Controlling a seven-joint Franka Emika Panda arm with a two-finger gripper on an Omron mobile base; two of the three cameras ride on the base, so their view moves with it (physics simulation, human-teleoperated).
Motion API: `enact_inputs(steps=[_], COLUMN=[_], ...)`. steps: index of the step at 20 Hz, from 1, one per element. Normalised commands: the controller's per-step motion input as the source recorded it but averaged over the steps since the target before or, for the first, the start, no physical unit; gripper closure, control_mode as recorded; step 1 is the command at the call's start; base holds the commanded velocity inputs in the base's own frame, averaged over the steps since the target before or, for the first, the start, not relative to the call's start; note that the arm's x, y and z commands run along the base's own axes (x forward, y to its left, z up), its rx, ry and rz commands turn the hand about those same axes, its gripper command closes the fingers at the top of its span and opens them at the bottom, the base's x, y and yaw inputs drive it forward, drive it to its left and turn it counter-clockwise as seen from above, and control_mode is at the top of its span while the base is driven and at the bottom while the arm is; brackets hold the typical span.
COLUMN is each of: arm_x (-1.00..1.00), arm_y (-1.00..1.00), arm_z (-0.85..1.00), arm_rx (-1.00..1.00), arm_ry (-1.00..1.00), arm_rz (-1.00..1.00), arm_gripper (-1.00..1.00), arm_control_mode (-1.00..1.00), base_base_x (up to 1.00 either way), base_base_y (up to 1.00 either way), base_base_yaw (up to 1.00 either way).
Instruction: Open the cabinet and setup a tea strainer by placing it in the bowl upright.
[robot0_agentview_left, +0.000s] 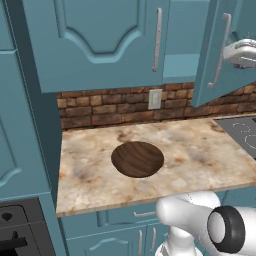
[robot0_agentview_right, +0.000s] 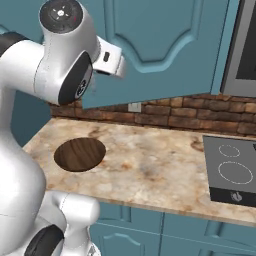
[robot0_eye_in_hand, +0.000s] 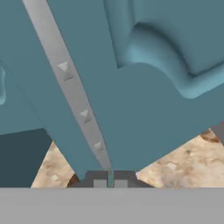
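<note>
Brick-backed marble table (robot0_agentview_left: 200, 150) carries the bowl (robot0_agentview_left: 137, 159) below the cabinet (robot0_agentview_left: 100, 45), whose right door (robot0_agentview_left: 212, 50) stands ajar; with the fingers (robot0_eye_in_hand: 110, 178) pinched together at its bar handle (robot0_eye_in_hand: 72, 83), swing the door wide along its hinge arc without slipping.

Bowl (robot0_agentview_left: 137, 159) on counter (robot0_agentview_left: 200, 150), under cab. (robot0_agentview_left: 100, 40)

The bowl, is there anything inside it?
No. The bowl sits bare on the counter, only its wood grain showing inside. The strainer is not in it. One cabinet door is swung partly open, and the pictures show a bare strip of the bottom shelf inside.
</note>
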Motion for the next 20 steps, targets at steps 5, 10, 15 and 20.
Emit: enact_inputs(steps=[5, 10, 15, 20], arm_x=[-1.00, -0.92, -0.18, -0.02], arm_y=[-0.59, -0.18, 0.79, 0.90], arm_z=[0.00, 0.00, 0.09, 0.18], arm_rx=[0.00, -0.02, -0.18, -0.27], arm_ry=[0.00, -0.02, 0.02, 0.05], arm_rz=[0.00, 0.00, 0.00, 0.00], arm_gripper=[1.00, 1.00, 1.00, 1.00], arm_control_mode=[-1.00, -1.00, -1.00, -1.00], base_base_x=[0.00, 0.00, 0.00, 0.00], base_base_y=[0.00, 0.00, 0.00, 0.00], base_base_yaw=[0.00, 0.00, 0.00, 0.00])
